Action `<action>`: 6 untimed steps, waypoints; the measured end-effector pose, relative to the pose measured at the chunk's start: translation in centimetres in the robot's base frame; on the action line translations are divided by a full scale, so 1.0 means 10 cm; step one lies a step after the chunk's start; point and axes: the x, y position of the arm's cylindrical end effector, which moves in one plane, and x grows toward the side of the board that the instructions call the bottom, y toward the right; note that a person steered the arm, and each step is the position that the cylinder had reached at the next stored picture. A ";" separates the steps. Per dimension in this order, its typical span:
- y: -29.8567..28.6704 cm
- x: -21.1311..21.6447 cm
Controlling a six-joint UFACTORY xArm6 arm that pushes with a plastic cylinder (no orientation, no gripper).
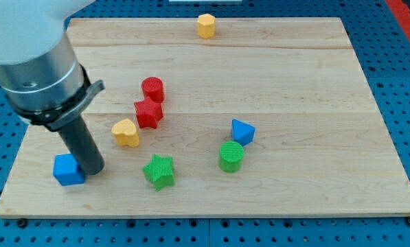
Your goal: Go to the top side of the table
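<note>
Nearest the view's bottom sit the blue cube (68,169) and, touching its right side, my tip (93,169); I carry no fingers, just the rod. Rightward lie the yellow heart (126,132), red star (148,113), red cylinder (152,89), green star (159,171), yellow hexagon (206,25), green cylinder (231,156) and blue wedge-like block (242,132). The surface's (314,82) top side is well away, so I judge the trip barely begun.

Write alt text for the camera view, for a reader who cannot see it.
My tip rests near the view's bottom left of a light wooden board, just right of a blue cube. A yellow hexagonal block sits at the view's top edge; red, yellow, green and blue blocks cluster mid-board.
</note>
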 end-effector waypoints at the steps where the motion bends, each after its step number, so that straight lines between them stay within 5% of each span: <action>1: -0.19 0.00; 3: -0.42 0.01; 6: -0.21 -1.85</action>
